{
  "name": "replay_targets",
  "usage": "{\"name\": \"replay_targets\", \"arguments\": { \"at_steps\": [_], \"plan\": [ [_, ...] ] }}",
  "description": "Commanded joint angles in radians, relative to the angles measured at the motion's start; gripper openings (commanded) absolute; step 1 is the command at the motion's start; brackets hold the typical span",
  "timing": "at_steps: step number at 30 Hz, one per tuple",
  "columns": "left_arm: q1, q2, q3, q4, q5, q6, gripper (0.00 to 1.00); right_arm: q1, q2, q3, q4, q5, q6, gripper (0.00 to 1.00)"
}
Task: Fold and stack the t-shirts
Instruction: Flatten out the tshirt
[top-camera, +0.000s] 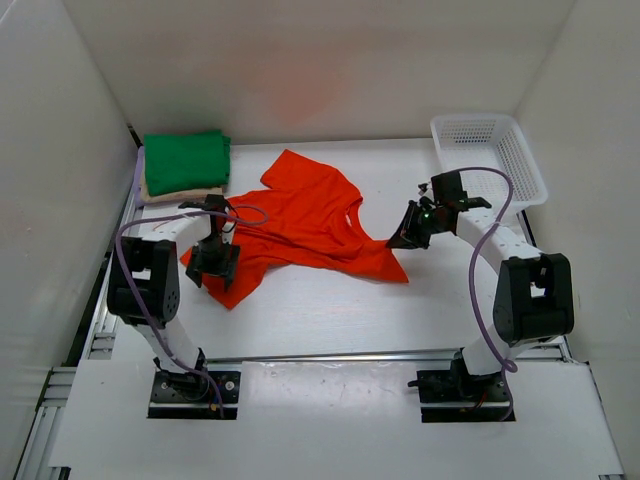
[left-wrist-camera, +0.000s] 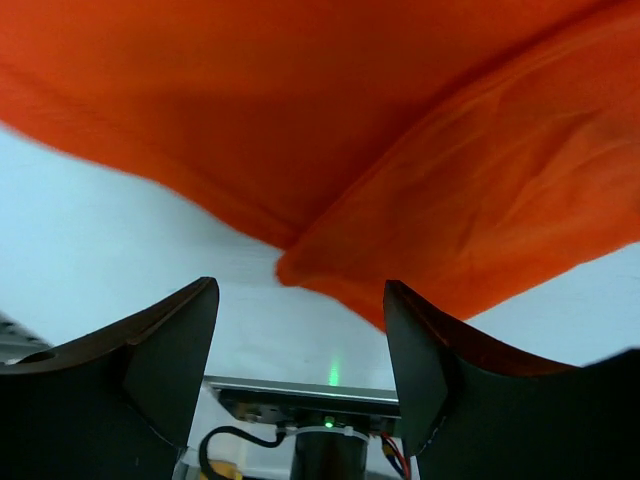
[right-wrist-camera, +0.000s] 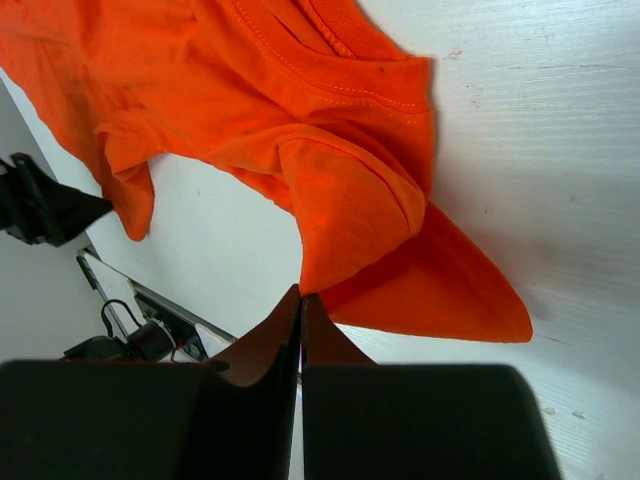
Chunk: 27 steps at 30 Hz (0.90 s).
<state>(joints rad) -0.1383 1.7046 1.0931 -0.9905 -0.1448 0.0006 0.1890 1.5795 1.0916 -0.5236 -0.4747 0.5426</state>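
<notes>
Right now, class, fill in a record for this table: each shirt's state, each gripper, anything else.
orange t-shirt: unfolded, rumpled, mid-table
green t-shirt: folded, top of far-left stack
tan t-shirt: folded, under the green one
left gripper: open, at the orange t-shirt's edge
right gripper: shut on an orange t-shirt fold
basket: white, far right, apart from shirts

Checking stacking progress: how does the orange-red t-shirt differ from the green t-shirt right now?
The green t-shirt is neatly folded; the orange-red t-shirt lies spread and rumpled. The green t-shirt tops a pile on the tan t-shirt at the far left; the orange-red t-shirt lies centrally, its edge pinched by the right end effector. Both are plain cloth.
</notes>
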Motion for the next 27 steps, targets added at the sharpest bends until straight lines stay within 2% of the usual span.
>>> {"name": "replay_targets", "arguments": {
  "at_steps": [1,6,7,10,11,15,17,19,21,23,27],
  "plan": [
    [-0.004,-0.025,0.014,0.087,0.108,-0.001,0.78,-0.017,0.002,0.002,-0.001,-0.012,-0.01,0.0],
    [0.005,0.072,0.001,0.096,0.099,-0.001,0.62,-0.026,0.002,-0.036,-0.001,0.018,-0.021,0.0],
    [0.005,0.072,-0.012,0.096,0.099,-0.001,0.47,-0.026,0.002,-0.045,-0.001,0.018,-0.021,0.0],
    [0.005,0.023,-0.021,0.087,0.099,-0.001,0.23,-0.036,0.002,-0.055,-0.001,0.018,-0.021,0.0],
    [0.005,0.001,-0.021,0.087,0.099,-0.001,0.19,-0.036,0.002,-0.055,-0.001,0.018,-0.021,0.0],
    [0.005,-0.049,-0.021,0.047,0.109,-0.001,0.2,-0.036,0.002,-0.055,-0.001,0.018,-0.03,0.0],
    [0.014,-0.049,-0.021,0.009,0.119,-0.001,0.18,-0.036,0.002,-0.055,-0.001,0.018,-0.03,0.0],
    [0.014,-0.049,-0.021,-0.011,0.119,-0.001,0.1,-0.036,0.002,-0.045,-0.001,0.027,-0.03,0.0],
    [0.025,-0.08,-0.009,-0.026,0.104,-0.001,0.1,-0.045,0.002,-0.045,-0.012,0.027,-0.03,0.0],
    [0.034,-0.109,0.017,-0.027,0.048,-0.001,0.1,-0.069,0.002,-0.036,-0.039,0.015,-0.03,0.0],
    [0.055,-0.223,0.05,-0.017,-0.16,-0.001,0.1,-0.166,-0.019,-0.013,-0.159,0.044,-0.03,0.0]
  ]
}}
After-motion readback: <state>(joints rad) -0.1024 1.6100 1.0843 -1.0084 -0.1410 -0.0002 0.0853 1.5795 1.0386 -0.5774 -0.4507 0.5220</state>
